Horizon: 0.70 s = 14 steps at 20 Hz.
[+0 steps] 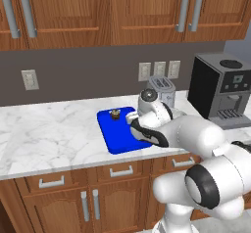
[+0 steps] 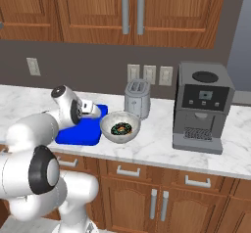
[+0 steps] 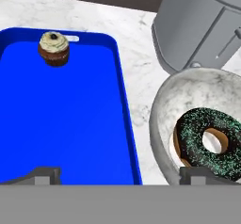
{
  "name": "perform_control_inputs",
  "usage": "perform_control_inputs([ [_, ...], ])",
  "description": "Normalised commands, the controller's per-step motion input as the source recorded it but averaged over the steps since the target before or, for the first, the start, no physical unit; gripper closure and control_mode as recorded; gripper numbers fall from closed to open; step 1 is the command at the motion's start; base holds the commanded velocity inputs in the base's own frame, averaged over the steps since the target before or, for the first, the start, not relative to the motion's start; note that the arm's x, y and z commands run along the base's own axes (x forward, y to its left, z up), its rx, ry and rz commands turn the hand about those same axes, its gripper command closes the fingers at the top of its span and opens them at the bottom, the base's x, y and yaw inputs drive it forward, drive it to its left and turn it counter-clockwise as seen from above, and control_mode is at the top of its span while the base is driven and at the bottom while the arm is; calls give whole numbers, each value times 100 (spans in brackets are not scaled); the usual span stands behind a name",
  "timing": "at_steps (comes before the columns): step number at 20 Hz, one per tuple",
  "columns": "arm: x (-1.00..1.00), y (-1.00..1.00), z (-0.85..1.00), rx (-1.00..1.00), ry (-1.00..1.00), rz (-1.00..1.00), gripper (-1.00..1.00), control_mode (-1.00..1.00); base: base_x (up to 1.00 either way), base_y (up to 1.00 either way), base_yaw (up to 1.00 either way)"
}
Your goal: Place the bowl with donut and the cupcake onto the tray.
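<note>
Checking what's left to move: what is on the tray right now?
Only the cupcake stands on the tray, near its handle-slot end. The bowl with the donut sits beside it on the counter.

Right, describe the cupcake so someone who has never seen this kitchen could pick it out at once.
Start at the black coffee machine on the marble counter and go left past the grey toaster to the bright blue tray. The cupcake stands upright on the tray's far end, near the handle slot. It is tiny, brown with pale frosting, unlike the chocolate ring donut in the bowl beside the tray.
</note>
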Motion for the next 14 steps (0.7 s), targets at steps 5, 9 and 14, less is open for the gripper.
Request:
perform_control_inputs([
  [5, -14, -34, 0, -2, 0, 10, -100, -100, 0, 0, 0],
  [9, -5, -35, 0, -4, 0, 10, -100, -100, 0, 0, 0],
  [14, 0, -25, 0, -2, 0, 8, -100, -100, 0, 0, 0],
])
